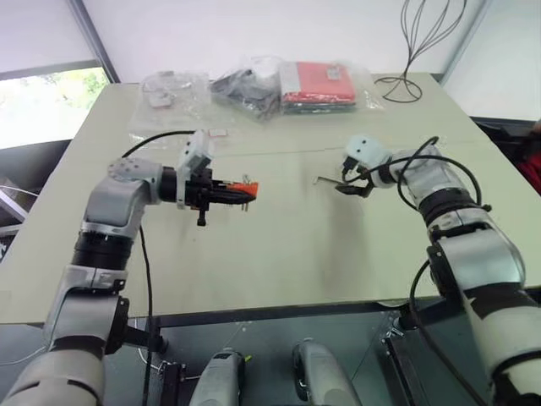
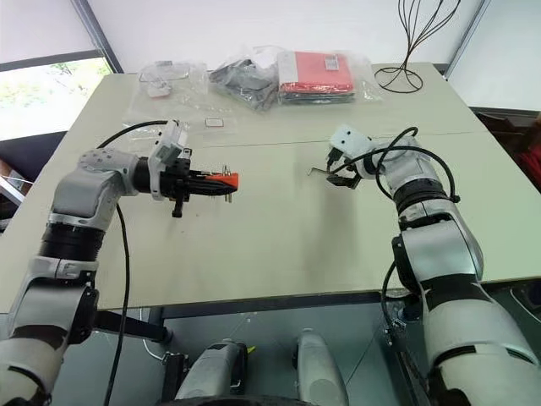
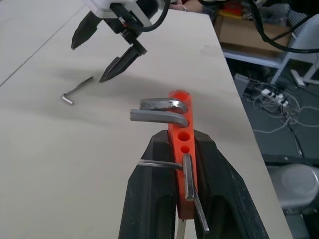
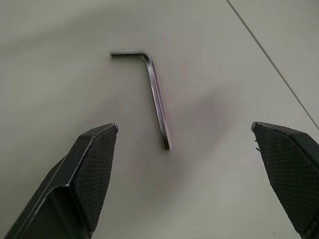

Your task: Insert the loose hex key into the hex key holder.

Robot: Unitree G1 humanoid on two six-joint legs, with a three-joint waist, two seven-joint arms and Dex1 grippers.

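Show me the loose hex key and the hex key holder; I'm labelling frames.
loose hex key (image 4: 158, 102), right wrist view, middle of its long shank.
hex key holder (image 3: 182, 129), left wrist view, orange face beside the holes.

The hex key holder is orange-red, the loose hex key dark grey, the table pale beige, and the gripper pads cross-hatched black.

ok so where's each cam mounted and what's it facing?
Left and right eye views: on the head, looking down over both arms at the table.
Left wrist view: along the left gripper, jaws shut on the hex key holder.
Right wrist view: down between the right gripper's open jaws.
Shared: the loose hex key lying on the table.
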